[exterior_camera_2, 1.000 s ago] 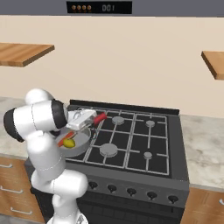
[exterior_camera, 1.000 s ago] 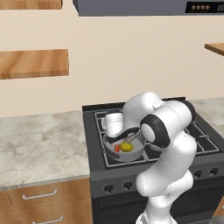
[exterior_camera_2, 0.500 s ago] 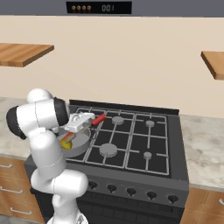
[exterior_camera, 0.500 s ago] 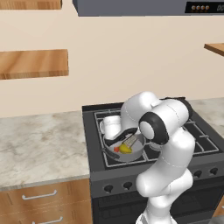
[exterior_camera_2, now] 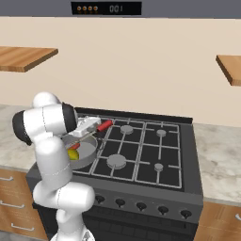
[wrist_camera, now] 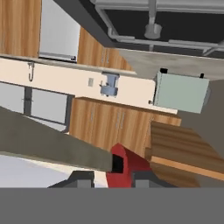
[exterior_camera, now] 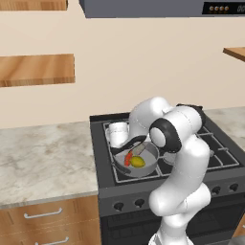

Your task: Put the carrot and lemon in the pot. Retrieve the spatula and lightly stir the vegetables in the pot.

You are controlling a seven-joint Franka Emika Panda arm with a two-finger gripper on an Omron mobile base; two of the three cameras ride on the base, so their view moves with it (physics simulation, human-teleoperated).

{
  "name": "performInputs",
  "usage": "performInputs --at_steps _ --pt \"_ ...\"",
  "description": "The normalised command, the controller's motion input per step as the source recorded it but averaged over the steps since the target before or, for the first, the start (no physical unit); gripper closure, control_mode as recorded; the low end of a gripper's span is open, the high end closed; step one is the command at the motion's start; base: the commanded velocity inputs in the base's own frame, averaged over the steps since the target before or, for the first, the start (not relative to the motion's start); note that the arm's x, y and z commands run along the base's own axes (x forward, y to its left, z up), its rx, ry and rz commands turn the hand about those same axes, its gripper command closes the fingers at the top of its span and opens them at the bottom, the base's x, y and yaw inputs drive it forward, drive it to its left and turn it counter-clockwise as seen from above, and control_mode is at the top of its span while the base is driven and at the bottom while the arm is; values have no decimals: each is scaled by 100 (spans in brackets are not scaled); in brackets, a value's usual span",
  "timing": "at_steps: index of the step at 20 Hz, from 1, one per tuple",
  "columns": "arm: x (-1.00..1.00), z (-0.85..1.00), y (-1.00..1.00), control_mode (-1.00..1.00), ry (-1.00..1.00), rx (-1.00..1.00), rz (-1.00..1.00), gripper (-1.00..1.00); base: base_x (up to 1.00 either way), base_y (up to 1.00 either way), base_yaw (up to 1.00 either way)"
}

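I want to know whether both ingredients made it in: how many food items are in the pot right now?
2: the lemon lies near the pot's middle, and the carrot lies just beside it, toward the counter. The arm may hide more.

Even, bright rendered light, no clear source, no glare; soft shadow under arm on stove (exterior_camera: 167,158) & inside pot (exterior_camera: 139,160). Base views sharp but low-res w/ jagged edges; hand view blocky close-up, no edge distortion
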Motion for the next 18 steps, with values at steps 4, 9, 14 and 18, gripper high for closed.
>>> performInputs --at_steps 4,9,14,18 --pt "3 -3 -16 -100 0 0 -10 100 0 0 0" --pt "0 -31 -22 -100 0 -2 -10 100 0 0 0" --pt "31 -39 -7 -100 9 -10 -10 100 0 0 0" --pt "39 -12 0 -100 17 -10 -10 100 0 0 0"
